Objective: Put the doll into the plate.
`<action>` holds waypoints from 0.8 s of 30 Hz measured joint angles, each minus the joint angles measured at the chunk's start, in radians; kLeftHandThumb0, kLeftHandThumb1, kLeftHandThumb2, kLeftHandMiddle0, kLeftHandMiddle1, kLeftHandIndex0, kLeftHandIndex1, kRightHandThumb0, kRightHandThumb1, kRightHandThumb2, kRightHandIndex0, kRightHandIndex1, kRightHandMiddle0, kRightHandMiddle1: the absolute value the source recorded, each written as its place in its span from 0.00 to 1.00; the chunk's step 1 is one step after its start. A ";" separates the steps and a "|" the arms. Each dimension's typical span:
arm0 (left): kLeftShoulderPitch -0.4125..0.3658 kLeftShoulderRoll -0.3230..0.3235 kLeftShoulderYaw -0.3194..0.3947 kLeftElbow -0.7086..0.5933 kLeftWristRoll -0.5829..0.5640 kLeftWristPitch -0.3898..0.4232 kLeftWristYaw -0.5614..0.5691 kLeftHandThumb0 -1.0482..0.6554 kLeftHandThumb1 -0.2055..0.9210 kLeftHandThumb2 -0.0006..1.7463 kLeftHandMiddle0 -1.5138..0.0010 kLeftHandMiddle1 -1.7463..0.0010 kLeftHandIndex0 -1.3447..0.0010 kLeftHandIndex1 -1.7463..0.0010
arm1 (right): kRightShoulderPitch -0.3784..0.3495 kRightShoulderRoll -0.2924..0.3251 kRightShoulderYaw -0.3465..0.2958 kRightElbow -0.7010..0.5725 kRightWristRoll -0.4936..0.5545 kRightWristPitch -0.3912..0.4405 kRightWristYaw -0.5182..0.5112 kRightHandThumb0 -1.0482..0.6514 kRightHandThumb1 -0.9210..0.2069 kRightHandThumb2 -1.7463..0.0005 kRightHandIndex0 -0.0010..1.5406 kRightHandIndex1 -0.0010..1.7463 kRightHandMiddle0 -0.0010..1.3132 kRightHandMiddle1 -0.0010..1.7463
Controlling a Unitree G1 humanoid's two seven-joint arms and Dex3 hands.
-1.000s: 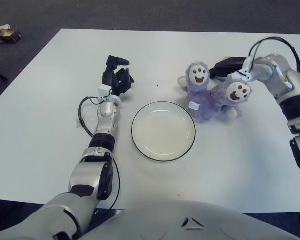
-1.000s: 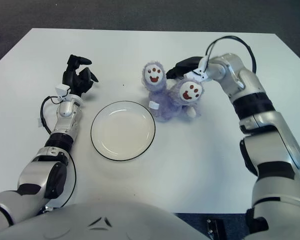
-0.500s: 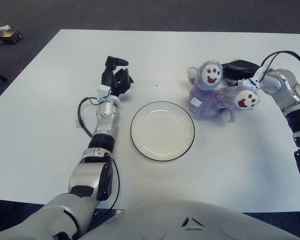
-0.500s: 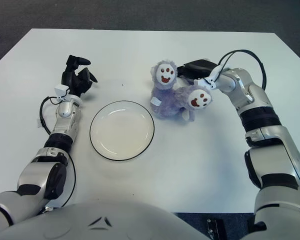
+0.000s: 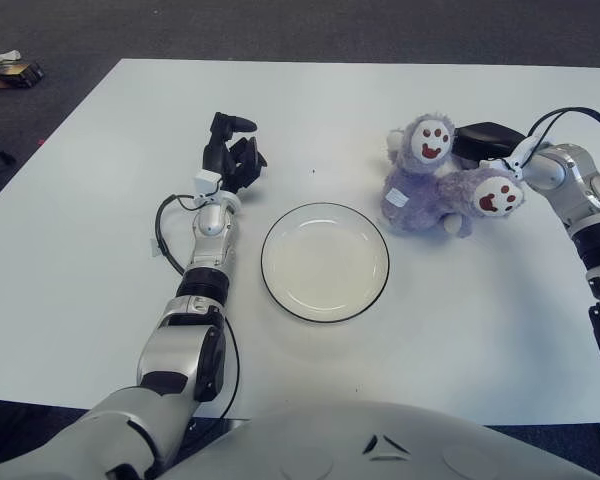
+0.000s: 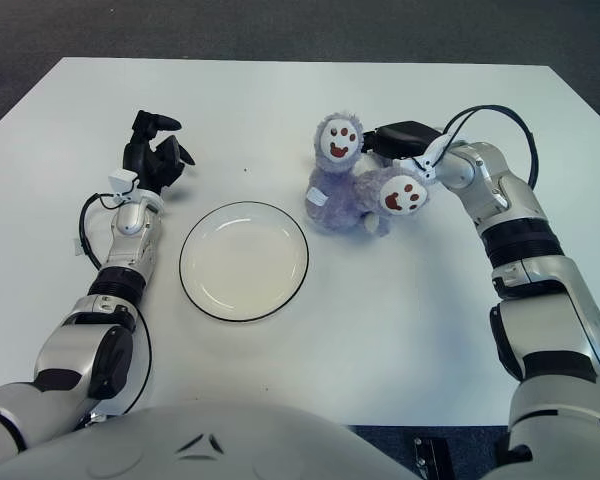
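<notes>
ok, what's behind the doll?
The right hand sits behind the purple doll, on its far side. The doll covers the fingers, so any grasp is hidden.

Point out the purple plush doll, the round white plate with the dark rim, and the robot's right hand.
Purple plush doll (image 5: 417, 195): left eye view, on its furry body.
Round white plate with dark rim (image 5: 325, 262): left eye view, on its bare centre.
Right hand (image 6: 408, 138): right eye view, on the black hand behind the doll.

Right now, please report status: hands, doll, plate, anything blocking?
Right hand behind doll, grip not visible. Left hand idle left of plate, holding nothing. Doll on table, right of plate, outside it. Nothing between them.
</notes>
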 measured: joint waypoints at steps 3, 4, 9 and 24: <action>0.000 0.000 0.000 0.000 0.000 0.000 0.000 0.40 0.87 0.41 0.45 0.00 0.78 0.00 | 0.005 0.000 -0.006 0.000 0.001 0.006 -0.006 0.62 0.61 0.19 0.41 1.00 0.37 0.99; 0.000 0.000 0.000 0.000 0.000 0.000 0.000 0.40 0.87 0.41 0.46 0.00 0.78 0.00 | 0.006 0.000 -0.008 -0.001 0.001 0.006 -0.007 0.62 0.60 0.19 0.41 1.00 0.37 1.00; 0.000 0.000 0.000 0.000 0.000 0.000 0.000 0.40 0.87 0.40 0.46 0.00 0.78 0.00 | 0.008 -0.001 -0.017 -0.001 0.001 0.012 -0.007 0.62 0.60 0.19 0.40 1.00 0.36 1.00; -0.001 0.002 0.001 0.004 -0.002 0.000 0.000 0.40 0.88 0.40 0.46 0.00 0.79 0.00 | 0.016 0.012 -0.067 -0.044 0.038 0.080 -0.008 0.62 0.53 0.25 0.40 0.96 0.31 1.00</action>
